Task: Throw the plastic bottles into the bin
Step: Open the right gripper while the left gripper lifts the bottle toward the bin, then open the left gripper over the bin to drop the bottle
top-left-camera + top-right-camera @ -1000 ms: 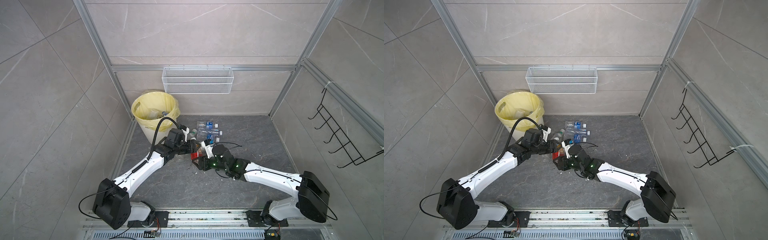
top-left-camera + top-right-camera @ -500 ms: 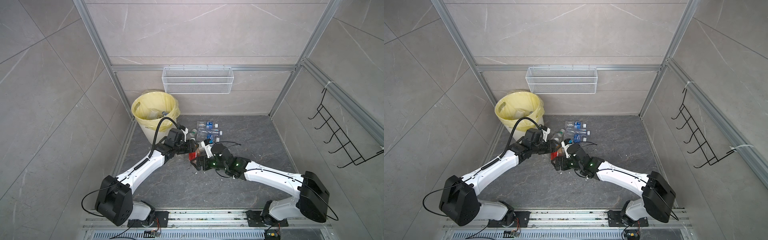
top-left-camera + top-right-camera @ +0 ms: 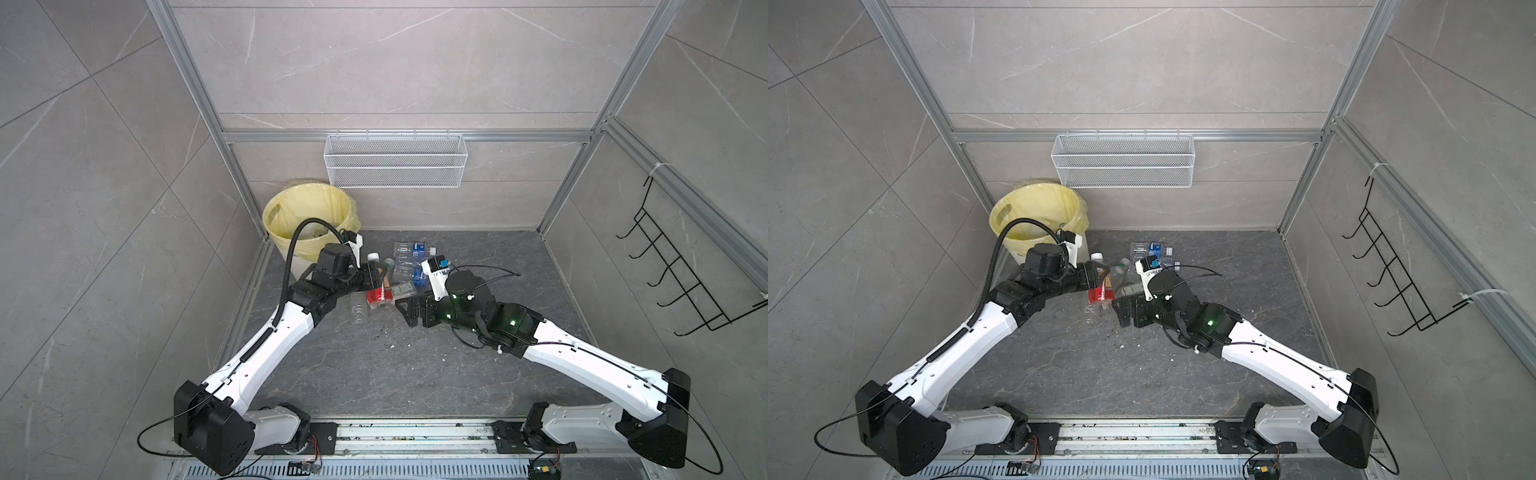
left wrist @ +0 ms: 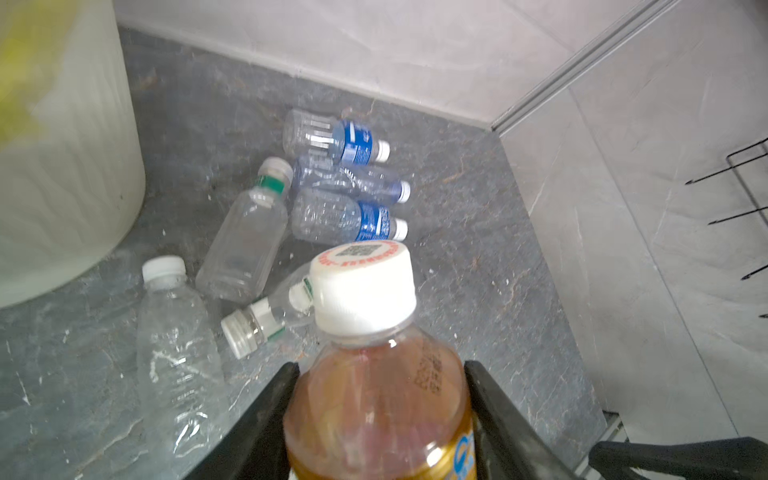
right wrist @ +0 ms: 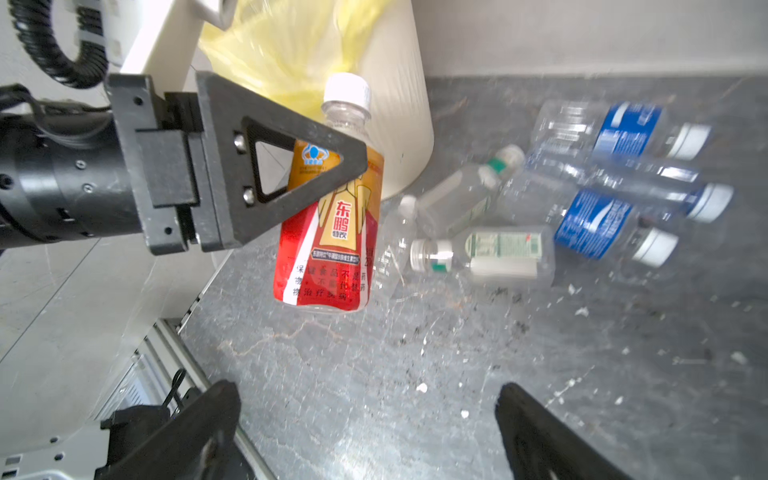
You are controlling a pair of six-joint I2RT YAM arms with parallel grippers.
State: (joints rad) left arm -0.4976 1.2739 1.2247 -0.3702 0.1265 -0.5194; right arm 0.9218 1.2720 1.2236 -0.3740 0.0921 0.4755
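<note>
Bottle (image 5: pixel 328 249), red label, hung near-upright, cap-up, clamped in your L gripper (image 4: pixel 379 370); bin (image 5: pixel 399 124) just behind it, L arm nearer. Your R gripper (image 5: pixel 365 419) gaped wide, empty.

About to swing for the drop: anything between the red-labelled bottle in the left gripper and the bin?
No object visible. The red-labelled bottle hangs beside the bin; only the bin's own wall faces it, so probably lift over the rim.
</note>
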